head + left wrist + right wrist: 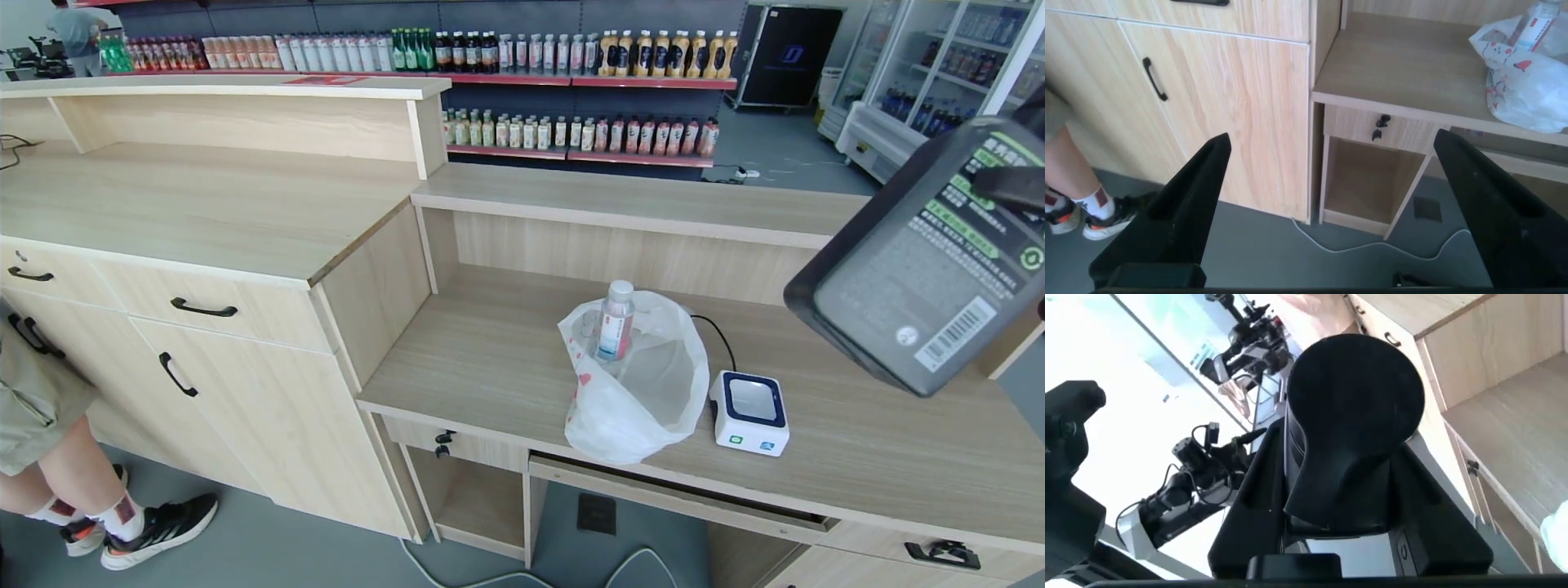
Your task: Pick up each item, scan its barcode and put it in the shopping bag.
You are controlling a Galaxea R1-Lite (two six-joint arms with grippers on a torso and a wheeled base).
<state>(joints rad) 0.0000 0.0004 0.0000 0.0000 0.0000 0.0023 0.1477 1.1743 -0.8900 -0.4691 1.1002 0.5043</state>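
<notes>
Black container (pixel 922 261): held up in the air at the robot's right, above the right end of the low counter and well apart from the scanner. It is tilted, its printed side toward the head camera, with a barcode label (pixel 955 331) at its lower corner.
Right gripper (pixel 1346 482): clamped on the black container, one finger on each side of its body.
Left gripper (pixel 1333 147): fingers spread wide with nothing between them, held above counter height and pointing toward the cabinets, to the left of the low counter.
Shopping bag (pixel 645 392): white plastic, mouth open, slumped on the low counter near its front edge.
Clear bottle (pixel 615 322): upright inside the bag, white cap sticking out above the rim.
Scanner (pixel 749 411): small white box, dark window facing up, just beside the bag on its right; a black cable (pixel 718 331) runs back from it behind the bag.
Low counter (pixel 490 351): pale wood, with a key in the drawer lock (pixel 443 441) below.
In the way: the held container hides the counter's far right part in the head view.
High counter (pixel 188 204): to the left, with drawers and doors with black handles under it.
Background: shelves of drinks (pixel 571 57) and glass-door coolers (pixel 922 73).
</notes>
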